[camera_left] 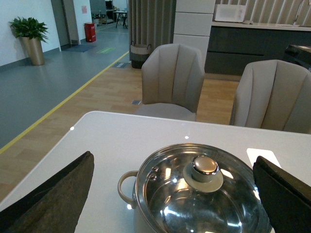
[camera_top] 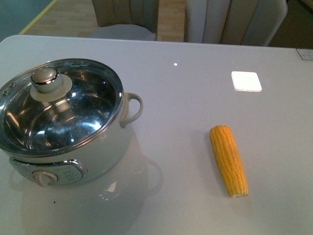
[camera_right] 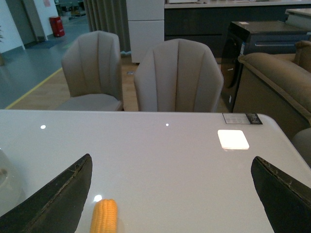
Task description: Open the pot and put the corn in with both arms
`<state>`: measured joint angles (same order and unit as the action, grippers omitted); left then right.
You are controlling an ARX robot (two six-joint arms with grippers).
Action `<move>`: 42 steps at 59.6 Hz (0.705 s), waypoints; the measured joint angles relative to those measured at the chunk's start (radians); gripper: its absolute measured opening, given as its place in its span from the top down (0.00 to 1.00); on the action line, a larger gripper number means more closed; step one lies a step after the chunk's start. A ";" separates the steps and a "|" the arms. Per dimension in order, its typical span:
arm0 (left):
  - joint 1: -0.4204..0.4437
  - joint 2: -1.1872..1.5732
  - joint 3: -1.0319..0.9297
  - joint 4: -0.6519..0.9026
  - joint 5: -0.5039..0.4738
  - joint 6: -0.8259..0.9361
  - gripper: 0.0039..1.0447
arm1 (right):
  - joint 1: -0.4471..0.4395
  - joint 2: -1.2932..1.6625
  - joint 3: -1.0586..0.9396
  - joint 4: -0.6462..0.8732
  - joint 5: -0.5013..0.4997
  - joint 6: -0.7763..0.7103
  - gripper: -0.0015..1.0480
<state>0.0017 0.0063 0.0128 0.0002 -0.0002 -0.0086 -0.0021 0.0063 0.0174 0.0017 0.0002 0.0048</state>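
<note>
The pot [camera_top: 113, 147] stands on the white table [camera_top: 186, 98], and I take it as my reference. Its glass lid [camera_top: 63, 110] is on and sits closed in the steel rim. The round lid knob [camera_top: 45, 78] is on top. Through the glass I can see the shiny inner bowl, and nothing lies in it. The white loop handle [camera_top: 133, 108] sticks out at the right side of the pot, and the control dial [camera_top: 45, 177] is on the pot's front.

The corn [camera_top: 229, 159] lies flat on the table, well to the right of the pot and apart from it. Its cut end is nearer to me than its rounded end.

My left end effector [camera_left: 173, 157] hangs back on the near side of the pot, wide open. Its two dark fingers [camera_left: 58, 194] are spread apart, and it has hold of nothing. My right end effector [camera_right: 171, 159] is over the table on the corn's side of the pot. It is also wide open and empty, and nothing touches it.

A bright white square [camera_top: 246, 81] shows on the table right of the pot, beyond the corn. Beige chairs [camera_left: 172, 80] stand behind the table, past the pot.
</note>
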 joint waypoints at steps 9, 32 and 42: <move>0.000 0.000 0.000 0.000 0.000 0.000 0.06 | 0.000 0.000 0.000 0.000 0.000 0.000 0.08; -0.047 0.100 0.074 -0.193 -0.126 -0.087 0.06 | 0.000 0.000 0.000 0.000 0.001 0.000 0.08; -0.093 0.348 0.152 -0.208 -0.140 -0.176 0.06 | 0.000 -0.001 0.000 0.000 0.000 0.000 0.08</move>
<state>-0.0914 0.3538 0.1646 -0.2073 -0.1406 -0.1844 -0.0017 0.0055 0.0174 0.0017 -0.0002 0.0048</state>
